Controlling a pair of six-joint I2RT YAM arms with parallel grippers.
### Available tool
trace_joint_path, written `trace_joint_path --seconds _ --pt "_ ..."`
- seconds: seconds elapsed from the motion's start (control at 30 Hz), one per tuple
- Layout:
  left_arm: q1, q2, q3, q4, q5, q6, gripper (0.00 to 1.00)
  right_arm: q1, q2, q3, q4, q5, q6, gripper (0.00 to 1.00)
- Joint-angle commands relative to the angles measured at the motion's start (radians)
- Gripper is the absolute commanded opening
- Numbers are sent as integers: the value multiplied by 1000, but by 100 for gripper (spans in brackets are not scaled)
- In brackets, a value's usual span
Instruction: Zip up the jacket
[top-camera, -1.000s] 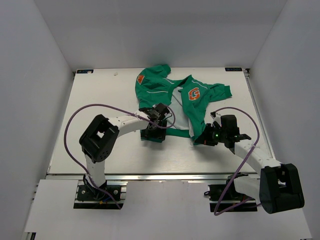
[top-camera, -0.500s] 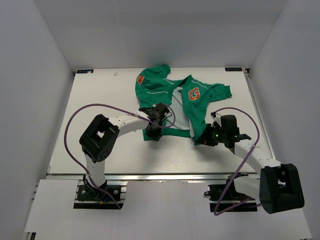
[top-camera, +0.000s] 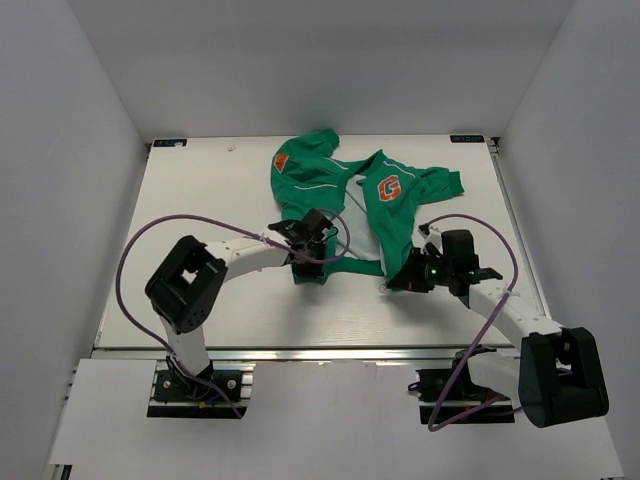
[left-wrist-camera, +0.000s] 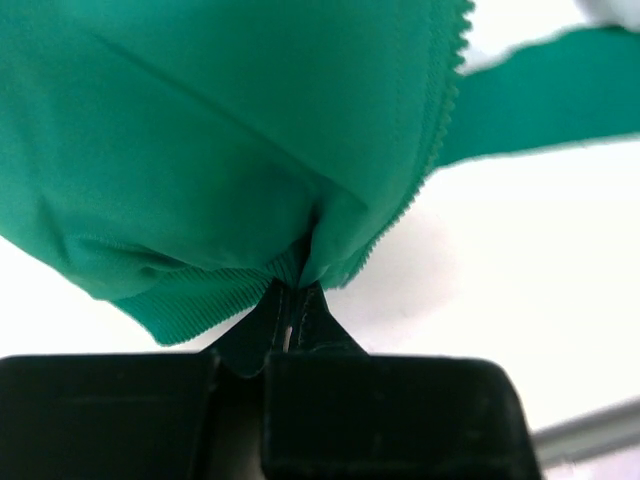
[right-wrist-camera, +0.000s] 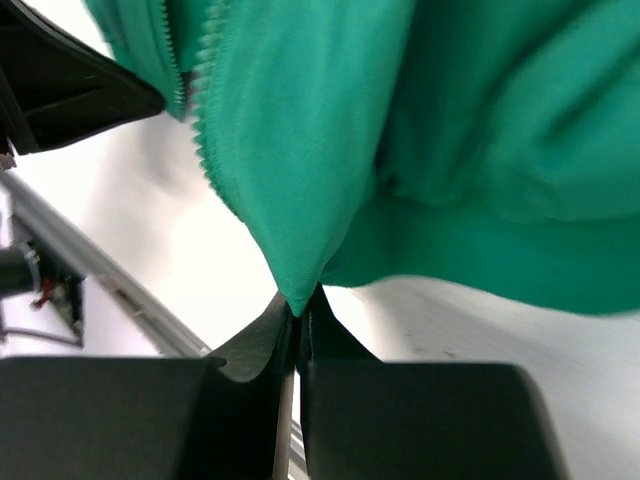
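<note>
White table (top-camera: 200, 190), crumpled green fabric jacket (top-camera: 312, 176)

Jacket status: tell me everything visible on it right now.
The small green fabric jacket lies crumpled and unzipped on the white table, front open, pale lining showing, zipper teeth bare along both edges. White piping, an orange-and-white G badge on the chest, an orange patch on one sleeve. The left claw is shut on one hem corner, the right claw on the other.
</note>
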Motion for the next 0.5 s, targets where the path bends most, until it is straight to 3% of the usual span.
trace_joint_path --seconds 0.0,0.27,0.47 --pt "-5 -179 -52 156 110 27 0 -6 -25 31 62 -113 -31 0" --pt "-7 -418 -218 466 307 -36 0 -1 -63 -10 319 -335 12 0" --pt "-7 -466 -275 582 322 -73 0 14 -85 -35 559 -484 43 0"
